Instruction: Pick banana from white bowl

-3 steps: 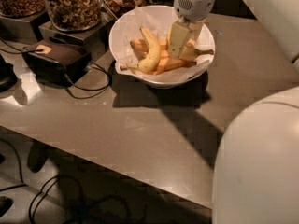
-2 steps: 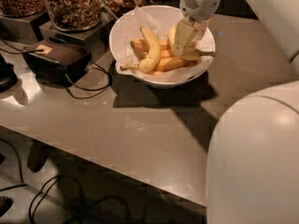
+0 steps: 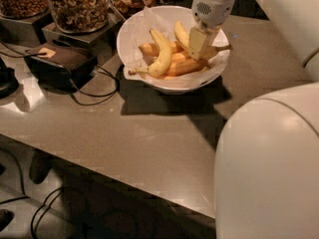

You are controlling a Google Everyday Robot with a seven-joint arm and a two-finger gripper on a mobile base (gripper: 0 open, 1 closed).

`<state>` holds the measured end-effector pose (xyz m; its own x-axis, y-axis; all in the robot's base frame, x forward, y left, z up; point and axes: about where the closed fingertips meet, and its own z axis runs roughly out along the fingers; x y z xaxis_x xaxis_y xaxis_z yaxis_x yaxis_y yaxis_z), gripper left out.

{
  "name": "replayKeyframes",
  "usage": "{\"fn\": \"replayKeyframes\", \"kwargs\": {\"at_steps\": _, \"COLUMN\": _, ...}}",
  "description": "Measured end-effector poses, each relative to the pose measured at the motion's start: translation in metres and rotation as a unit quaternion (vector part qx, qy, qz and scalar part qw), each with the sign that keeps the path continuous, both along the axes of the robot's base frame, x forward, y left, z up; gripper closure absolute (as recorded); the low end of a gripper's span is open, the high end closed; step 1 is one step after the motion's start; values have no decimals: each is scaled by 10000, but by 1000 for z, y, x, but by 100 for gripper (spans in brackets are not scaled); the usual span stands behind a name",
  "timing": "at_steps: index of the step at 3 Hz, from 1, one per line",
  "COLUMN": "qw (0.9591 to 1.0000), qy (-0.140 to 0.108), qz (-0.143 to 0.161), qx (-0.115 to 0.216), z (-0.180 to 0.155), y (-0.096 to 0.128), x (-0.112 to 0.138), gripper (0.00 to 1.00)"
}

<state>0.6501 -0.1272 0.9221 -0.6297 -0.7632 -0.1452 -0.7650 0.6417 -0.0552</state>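
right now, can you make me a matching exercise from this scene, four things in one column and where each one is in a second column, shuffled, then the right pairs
Things:
1. gripper
2. banana
3. slim banana
4. jar of mixed nuts

Places:
A. left half of the white bowl, long stem pointing at the left rim
B. back left, outside the bowl
C. right half of the bowl, partly hidden by the gripper
D. low over the right half of the bowl, down at the fruit

Pairs: 1-D, 2-C, 3-A, 4-B
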Motion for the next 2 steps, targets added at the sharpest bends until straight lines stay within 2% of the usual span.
{"fn": "replayKeyframes", "kwargs": {"at_steps": 1, "qw": 10000, "qy": 17, "qz": 29, "qx": 4, "z": 0, "y": 1, "x": -1, "gripper": 100}}
{"fn": "replayKeyframes", "kwargs": {"at_steps": 2, "qw": 10000, "qy": 15, "qz": 28, "qx": 4, "z": 0, "y": 1, "x": 0, "gripper": 100}}
